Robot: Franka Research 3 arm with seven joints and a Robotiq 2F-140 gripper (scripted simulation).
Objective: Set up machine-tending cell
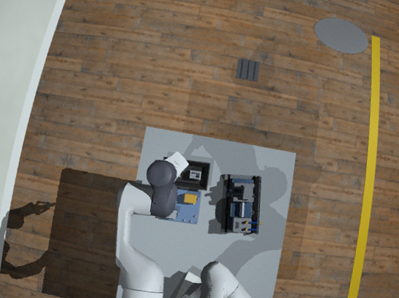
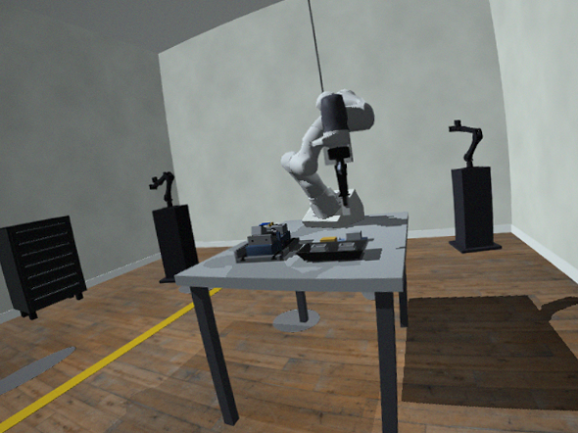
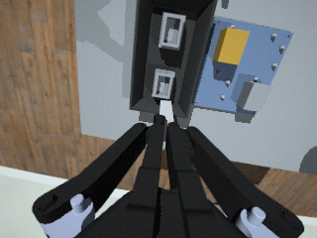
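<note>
hovering high over the tray (image 3: 144, 59), gripper (image 3: 165, 121) jaws together, holding nothing. two finished parts lie in the tray; grey blank (image 3: 253, 95) and brass blank (image 3: 232, 46) sit on the blue plate (image 3: 263, 59). blanks look rigid, heavy, slick; best pinched across the short sides.
</note>
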